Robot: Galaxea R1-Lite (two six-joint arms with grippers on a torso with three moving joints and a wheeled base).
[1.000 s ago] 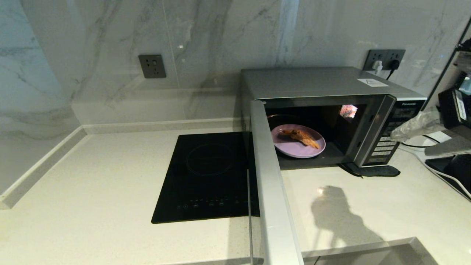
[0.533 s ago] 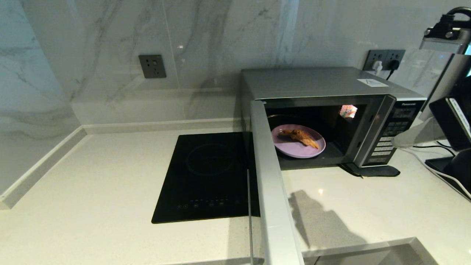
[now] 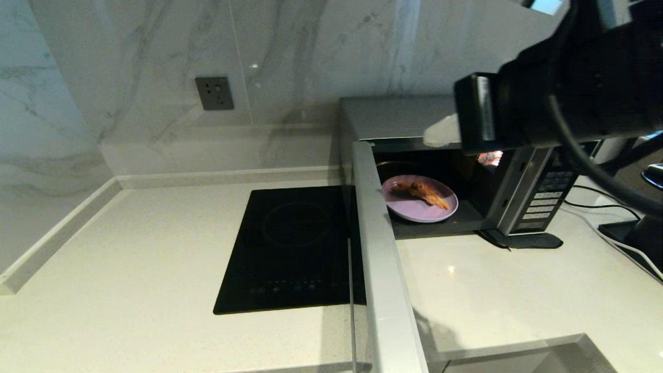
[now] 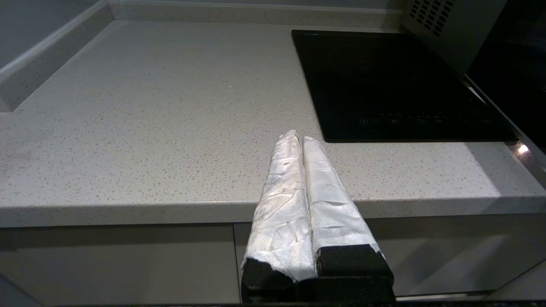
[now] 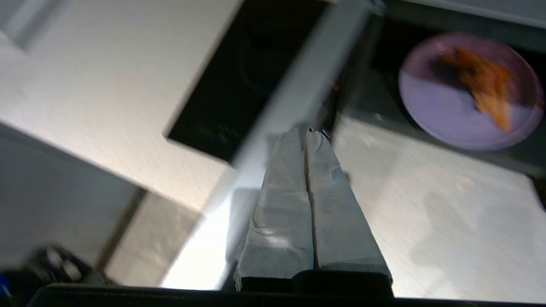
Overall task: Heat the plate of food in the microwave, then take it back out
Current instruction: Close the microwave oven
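The silver microwave (image 3: 538, 202) stands at the back right of the counter with its door (image 3: 380, 248) swung wide open toward me. The plate of food (image 3: 419, 204), lavender with a brown-orange piece on it, lies inside the cavity; the right wrist view shows the plate of food (image 5: 465, 91) too. My right gripper (image 3: 434, 134) hangs high in front of the microwave's top edge, shut and empty. In its own view the right gripper (image 5: 303, 134) is above the open door's edge. My left gripper (image 4: 298, 136) is shut and empty, parked at the counter's front edge.
A flat black induction cooktop (image 3: 290, 248) lies left of the open door. A dark mat (image 3: 523, 241) sticks out under the microwave's right front corner. Cables (image 3: 611, 233) run over the counter at the far right. A wall socket (image 3: 214, 93) is on the marble backsplash.
My right arm has swung from the far right up and leftward, in front of the microwave's top, and its fingers have closed. The plate and door have stayed put.
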